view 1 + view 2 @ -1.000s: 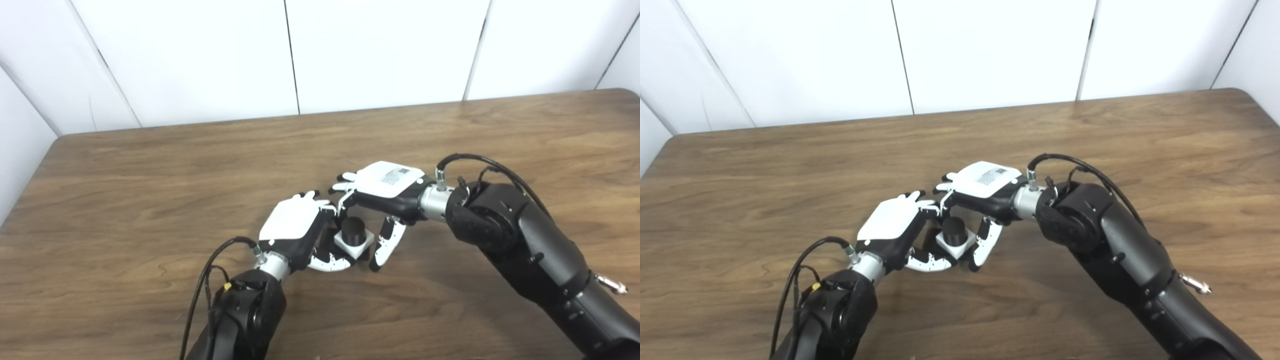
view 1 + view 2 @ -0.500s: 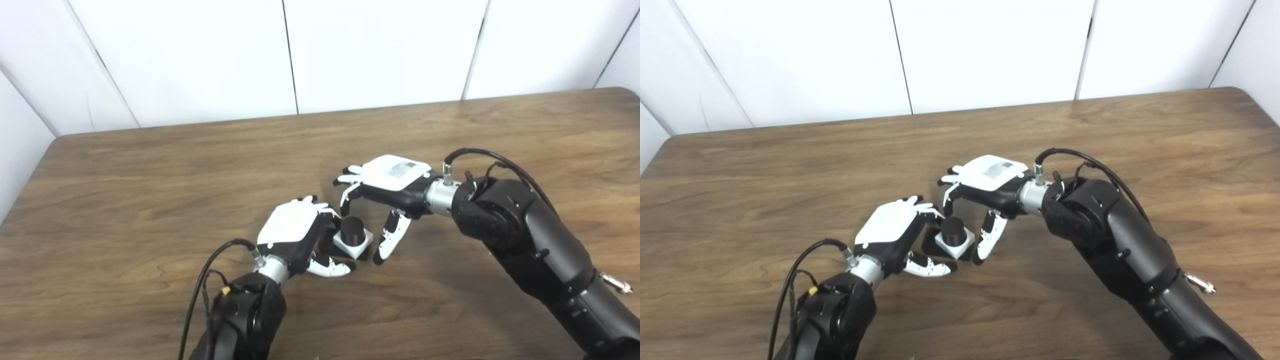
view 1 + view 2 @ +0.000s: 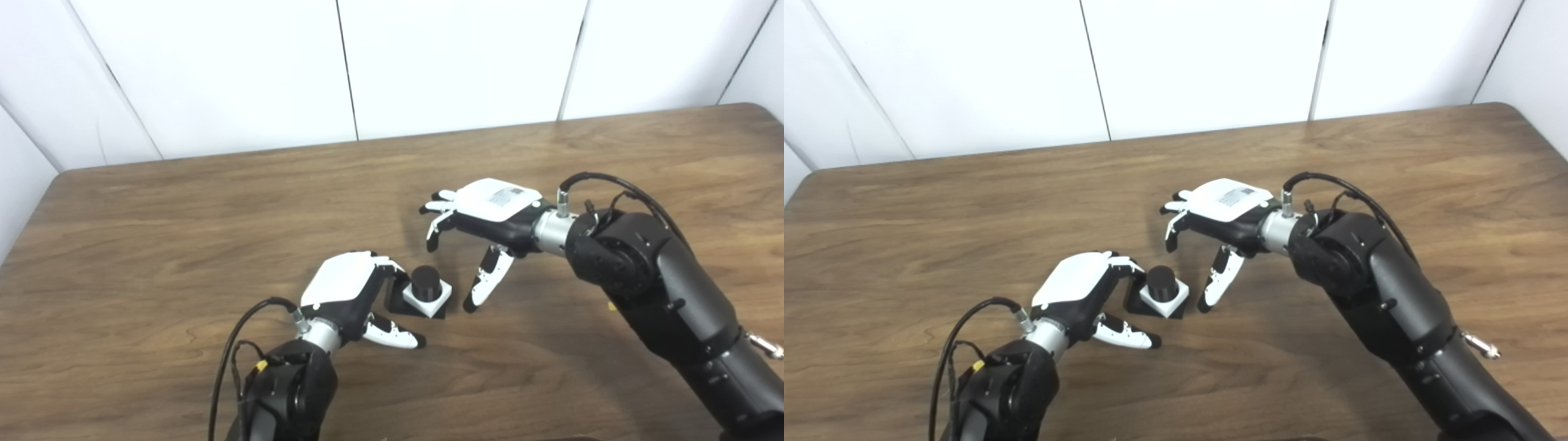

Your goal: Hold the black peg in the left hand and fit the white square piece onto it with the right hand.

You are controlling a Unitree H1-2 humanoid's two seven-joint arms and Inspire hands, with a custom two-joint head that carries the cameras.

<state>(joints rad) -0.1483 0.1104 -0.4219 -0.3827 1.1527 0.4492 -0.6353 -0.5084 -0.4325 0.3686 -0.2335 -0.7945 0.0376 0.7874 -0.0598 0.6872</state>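
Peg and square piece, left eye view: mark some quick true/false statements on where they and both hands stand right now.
1. The white square piece sits around the black peg. True.
2. The right hand grips the white piece. False: it is open, apart from the piece.
3. The left hand lifts the peg off the table. False: the assembly rests on the table with the hand open beside it.
4. The peg stands upright. True.
5. A black base shows under the white piece. True.

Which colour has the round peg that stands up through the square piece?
Black peg, best in left eye view.
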